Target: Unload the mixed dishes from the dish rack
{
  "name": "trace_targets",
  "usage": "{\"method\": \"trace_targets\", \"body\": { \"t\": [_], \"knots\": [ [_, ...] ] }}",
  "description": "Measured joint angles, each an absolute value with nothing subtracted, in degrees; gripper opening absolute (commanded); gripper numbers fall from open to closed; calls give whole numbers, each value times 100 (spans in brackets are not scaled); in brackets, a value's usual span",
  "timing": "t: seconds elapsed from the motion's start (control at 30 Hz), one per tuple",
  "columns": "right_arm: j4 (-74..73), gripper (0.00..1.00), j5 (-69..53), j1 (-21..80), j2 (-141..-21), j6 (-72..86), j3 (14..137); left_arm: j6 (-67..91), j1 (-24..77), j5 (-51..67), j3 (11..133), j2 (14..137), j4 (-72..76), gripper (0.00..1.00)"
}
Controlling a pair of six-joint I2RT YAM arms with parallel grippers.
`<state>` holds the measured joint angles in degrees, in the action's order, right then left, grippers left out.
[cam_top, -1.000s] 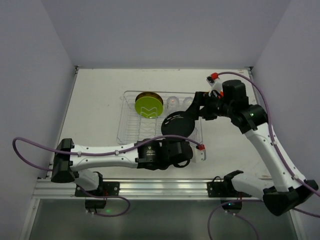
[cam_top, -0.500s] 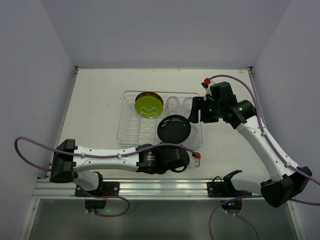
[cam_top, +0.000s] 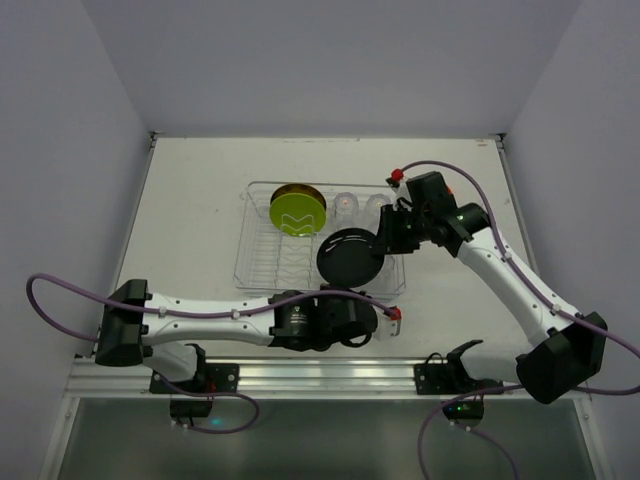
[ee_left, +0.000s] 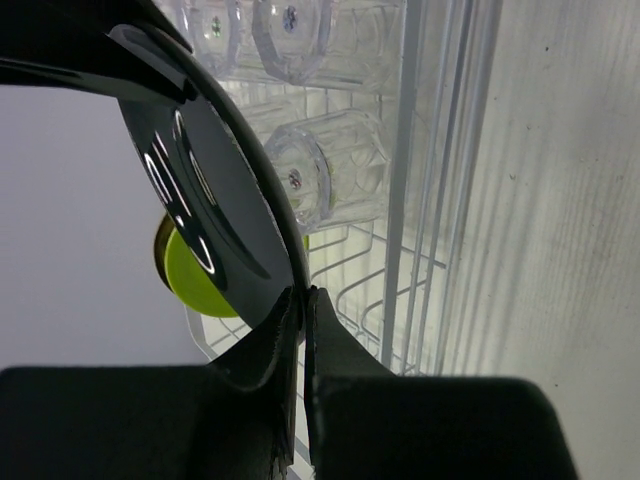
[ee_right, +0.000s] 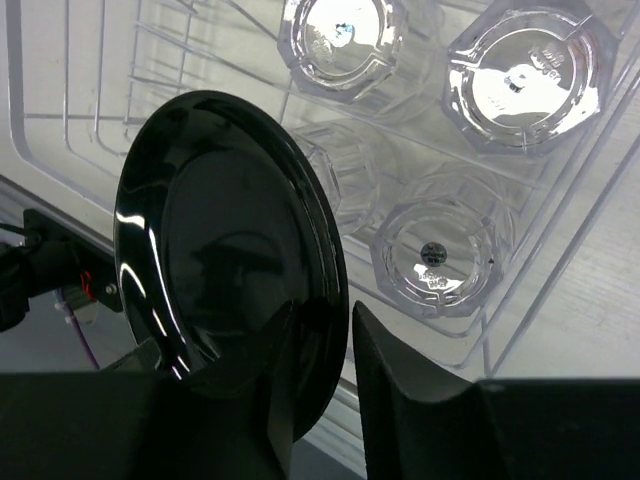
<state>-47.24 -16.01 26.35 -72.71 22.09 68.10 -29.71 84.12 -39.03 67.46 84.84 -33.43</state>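
Note:
The black plate stands on edge over the right half of the clear dish rack. My left gripper is shut on its lower rim, which shows pinched between the fingers in the left wrist view. My right gripper is closing over the plate's right rim, one finger on the plate's face and the other just behind the edge. A lime-green plate stands in the rack's far left slots, with an olive plate behind it. Several clear glass cups lie upside down in the rack.
The rack's raised wire walls run close beside the held plate. Two cups sit at the rack's far edge, near the right wrist. White tabletop surrounds the rack, with side walls left and right.
My right gripper has come down to the black plate and drawn its jaws in around the rim. The plate has shifted slightly. My left gripper has kept its hold.

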Motion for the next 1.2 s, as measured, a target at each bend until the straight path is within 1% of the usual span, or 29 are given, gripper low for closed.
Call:
{"method": "trace_targets", "body": {
  "t": [0.1,0.23,0.3,0.4,0.43,0.5,0.57,0.6,0.77,0.87,1.0,1.1,1.2],
  "knots": [
    [-4495,0,-1791,2620,-7271,2340,6718,-2954,8414,-3861,6683,8473,-3328,0],
    [-4224,0,-1959,2611,-7225,2565,6674,-2932,8414,-3824,6534,8473,-3218,0],
    [-4160,0,-1951,2589,-7146,2630,6587,-2939,8414,-3854,6464,8440,-3105,4],
    [-4097,0,-1949,2480,-6978,2757,6453,-2987,8412,-3907,6335,8355,-2858,29],
    [-4064,0,-1946,2414,-6906,2779,6392,-3004,8403,-3935,6292,8305,-2766,41],
    [-3968,0,-1975,2185,-6742,2827,6211,-3046,8379,-3979,6237,8138,-2600,49],
    [-3830,0,-2053,1824,-6536,2921,5948,-3100,8313,-3992,6198,7872,-2434,75],
    [-3774,0,-2049,1643,-6442,2978,5830,-3107,8261,-4010,6191,7728,-2331,99],
    [-3614,0,-2053,849,-6141,3240,5583,-2991,7865,-4080,6189,7057,-1813,100],
    [-3415,0,-2062,91,-5894,3428,5408,-2602,7210,-3988,6237,6842,-1608,100],
    [-2993,0,-1922,-1273,-5470,3844,4908,-1634,5522,-3763,6552,6790,-1492,100],
    [-2749,0,-1712,-1852,-5249,4154,4460,-762,4283,-3341,6873,6847,-1516,100],
    [-2462,0,-1575,-2145,-5417,4436,4101,126,3321,-2698,7113,7013,-1608,100]
  ]
}}
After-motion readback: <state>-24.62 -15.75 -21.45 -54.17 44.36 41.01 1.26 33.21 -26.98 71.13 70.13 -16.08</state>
